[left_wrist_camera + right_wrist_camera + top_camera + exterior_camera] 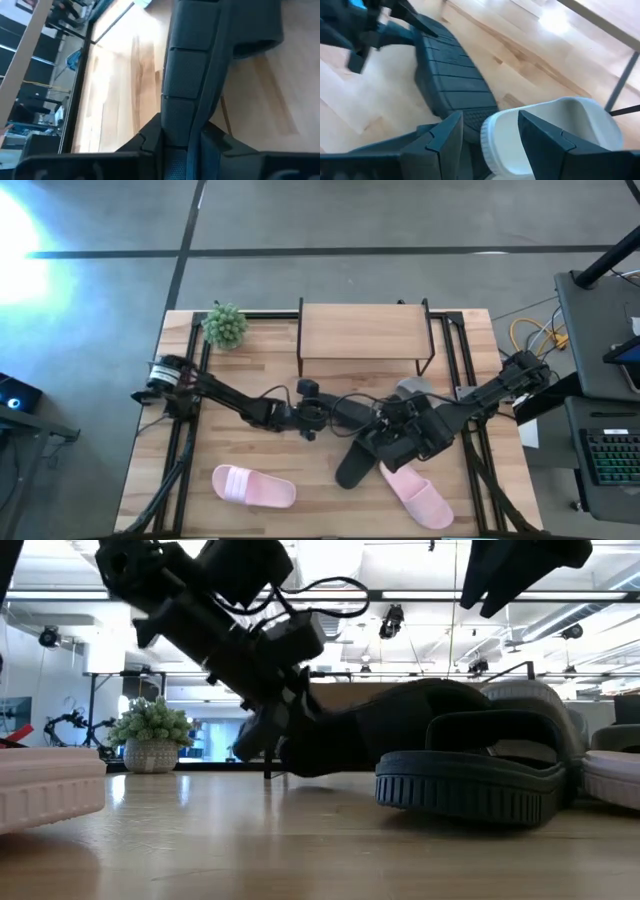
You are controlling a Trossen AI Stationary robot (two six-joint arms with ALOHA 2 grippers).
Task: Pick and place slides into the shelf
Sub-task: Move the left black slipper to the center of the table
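Left gripper (322,417) stretched low mid-table, fingers (150,142) clamped on a black slide (192,85) tipped on edge. Right gripper (395,442) angled in beside it, fingers (442,137) part open over a grey-white slide (540,130). Visible: two pink slides (253,486), two black, one grey-white. Shelf (362,332) at the far edge.

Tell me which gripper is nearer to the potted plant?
Left. The left gripper is mid-table, below and right of the potted plant, closed on a black slide. The right gripper is farther right.
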